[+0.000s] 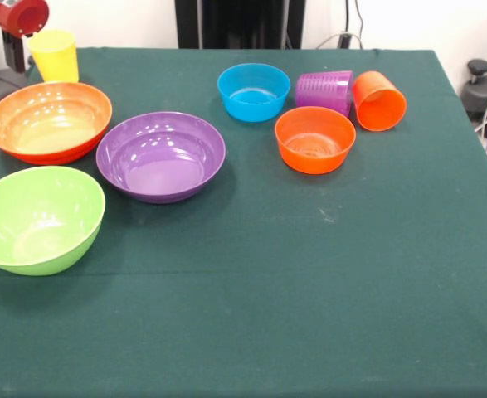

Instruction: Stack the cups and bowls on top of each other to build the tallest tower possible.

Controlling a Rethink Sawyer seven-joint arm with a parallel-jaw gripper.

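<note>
A yellow cup (54,55) stands upright at the far left corner. A large orange bowl (48,122), a large purple bowl (160,156) and a lime green bowl (37,219) sit open side up on the left. A small blue bowl (253,91) and a small orange bowl (314,139) sit right of centre. A ribbed purple cup (324,91) and an orange cup (379,100) lie on their sides beside them. A pink bowl and a second green bowl do not show. The gripper is out of view; a red arm part (15,15) hangs above the yellow cup.
A dark green cloth (251,315) covers the table. The black pedestal (239,23) stands at the far edge. A black device with cables (484,87) sits off the table's right side.
</note>
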